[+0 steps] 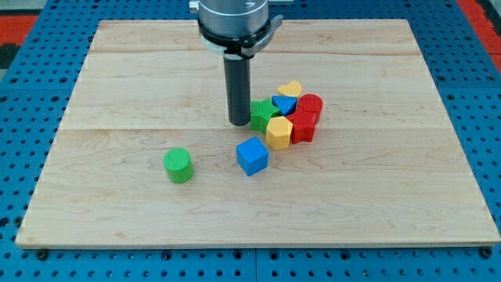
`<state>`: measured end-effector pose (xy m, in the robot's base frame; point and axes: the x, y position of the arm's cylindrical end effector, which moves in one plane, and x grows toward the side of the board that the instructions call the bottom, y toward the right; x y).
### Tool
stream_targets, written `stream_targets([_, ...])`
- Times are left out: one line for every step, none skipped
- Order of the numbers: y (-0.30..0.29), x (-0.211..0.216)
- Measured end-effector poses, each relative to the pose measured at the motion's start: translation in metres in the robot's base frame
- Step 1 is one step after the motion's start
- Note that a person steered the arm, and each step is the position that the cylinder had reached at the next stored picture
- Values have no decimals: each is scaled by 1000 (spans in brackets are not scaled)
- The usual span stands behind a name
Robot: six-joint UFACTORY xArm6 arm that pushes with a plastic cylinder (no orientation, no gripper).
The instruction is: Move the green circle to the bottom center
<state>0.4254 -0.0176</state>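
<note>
Tip [239,123] of the dark rod, which grips nothing, seemingly touches the green star-like block [261,114]. It should circle to eleven o'clock of the green ribbed cylinder block [178,165], then push toward five o'clock along the wooden board [117,78].

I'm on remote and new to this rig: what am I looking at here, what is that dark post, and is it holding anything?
There is one picture, from a single camera looking down at a wooden board on a blue surface. The dark post is the arm's end effector: a plain rod that grips nothing and only pushes blocks. My tip rests on the board near the centre, just left of a cluster of blocks, close against the green block. Also in that cluster are a yellow heart, a small blue block, a yellow block and two red blocks. A blue cube sits apart below the cluster. The green circle, a short cylinder, stands alone at lower left, away from my tip.
</note>
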Motion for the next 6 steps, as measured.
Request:
stream_targets([-50, -4])
stream_targets([-86, 34])
stream_targets([-111, 91])
stream_targets([-55, 128])
stream_targets([-5, 115])
stream_targets([13, 92])
